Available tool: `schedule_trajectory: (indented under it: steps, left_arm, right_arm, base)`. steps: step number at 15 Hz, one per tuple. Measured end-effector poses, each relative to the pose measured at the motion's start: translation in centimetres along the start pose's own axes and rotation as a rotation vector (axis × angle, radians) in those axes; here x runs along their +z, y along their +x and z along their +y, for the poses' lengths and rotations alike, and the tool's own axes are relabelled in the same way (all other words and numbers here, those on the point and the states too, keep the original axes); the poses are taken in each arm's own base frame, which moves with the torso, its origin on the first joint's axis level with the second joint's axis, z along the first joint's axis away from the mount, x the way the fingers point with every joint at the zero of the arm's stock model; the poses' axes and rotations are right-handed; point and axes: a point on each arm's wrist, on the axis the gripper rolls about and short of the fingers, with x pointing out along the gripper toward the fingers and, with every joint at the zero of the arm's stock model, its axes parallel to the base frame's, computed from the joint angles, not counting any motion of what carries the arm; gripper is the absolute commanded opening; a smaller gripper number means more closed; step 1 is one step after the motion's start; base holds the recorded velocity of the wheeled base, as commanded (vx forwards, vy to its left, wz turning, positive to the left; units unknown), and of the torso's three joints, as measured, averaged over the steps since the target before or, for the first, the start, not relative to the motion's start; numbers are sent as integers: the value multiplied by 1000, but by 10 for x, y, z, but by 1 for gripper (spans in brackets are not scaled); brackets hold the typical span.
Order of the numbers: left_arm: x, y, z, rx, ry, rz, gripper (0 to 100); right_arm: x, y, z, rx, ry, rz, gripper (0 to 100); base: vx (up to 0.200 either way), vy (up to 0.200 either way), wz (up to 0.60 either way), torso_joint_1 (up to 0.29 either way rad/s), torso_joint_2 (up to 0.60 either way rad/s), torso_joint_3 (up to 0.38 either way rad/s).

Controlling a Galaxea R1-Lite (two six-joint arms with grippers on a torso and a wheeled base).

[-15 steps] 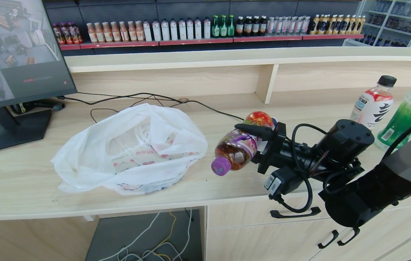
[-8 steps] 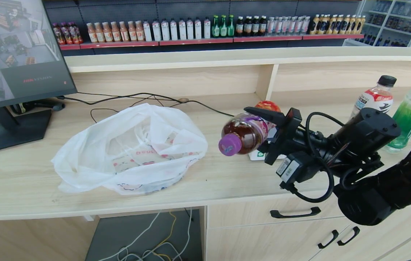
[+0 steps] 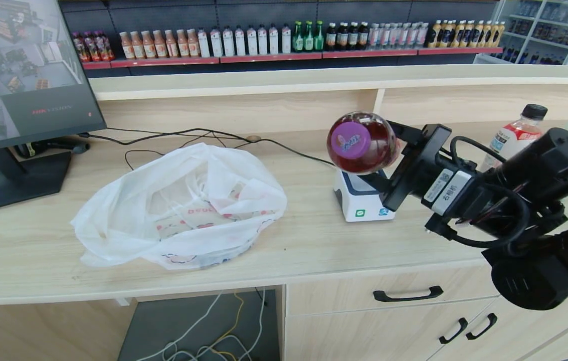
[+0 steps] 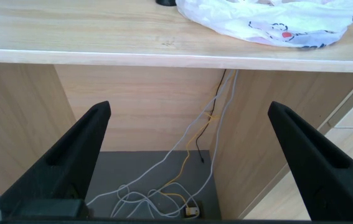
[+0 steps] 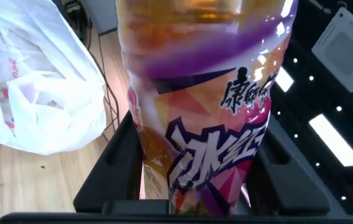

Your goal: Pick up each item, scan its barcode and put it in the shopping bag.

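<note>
Held in front of the counter [image 4: 70, 37], left gripper [image 4: 188, 115] has jaws apart, empty. Shopping bag [image 3: 178, 205] lies at 9 o'clock of the scanner [image 3: 361, 203]. Right gripper [image 3: 389, 153] clamps the purple-capped drink bottle [image 3: 361, 143] at the scanner's 12 o'clock. Risk: barcode may face away, so the scan misses; the round body could slip.

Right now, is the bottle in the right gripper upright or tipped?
Tipped: the bottle lies sideways in the right gripper, purple cap facing the head camera.

right gripper [image 3: 383, 150] rose and swung away from the shopping bag [image 3: 178, 205], toward the counter's back | tea bottle [image 3: 361, 143] in its grip turned its purple cap toward the head camera | white scanner [image 3: 361, 200] came uncovered beneath the bottle
</note>
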Motion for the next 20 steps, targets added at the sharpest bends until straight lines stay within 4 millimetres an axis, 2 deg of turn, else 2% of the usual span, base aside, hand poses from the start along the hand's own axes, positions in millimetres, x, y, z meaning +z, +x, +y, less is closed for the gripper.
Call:
schedule_trajectory:
  steps: [3, 5, 8, 10, 13, 16, 20]
  left_arm:
    - [0, 0, 0, 0, 0, 0, 100]
    - [0, 0, 0, 0, 0, 0, 100]
    - [0, 0, 0, 0, 0, 0, 100]
    - [0, 0, 0, 0, 0, 0, 100]
    - [0, 0, 0, 0, 0, 0, 100]
    - [0, 0, 0, 0, 0, 0, 100]
    - [0, 0, 0, 0, 0, 0, 100]
  right_arm:
    - [14, -6, -7, -68, 107, 67, 0]
    - [25, -11, 0, -95, 180, 125, 0]
    - [46, -9, 10, -204, 353, 238, 0]
    - [64, -2, 18, -339, 578, 315, 0]
    - [86, 4, 28, -485, 925, 326, 0]
    - [88, -5, 35, -525, 1017, 378, 0]
    - [90, -9, 33, -578, 1057, 388, 0]
  base:
    - [0, 0, 0, 0, 0, 0]
    - [0, 0, 0, 0, 0, 0]
    - [0, 0, 0, 0, 0, 0]
    - [0, 0, 0, 0, 0, 0]
    - [0, 0, 0, 0, 0, 0]
    - [0, 0, 0, 0, 0, 0]
    - [0, 0, 0, 0, 0, 0]
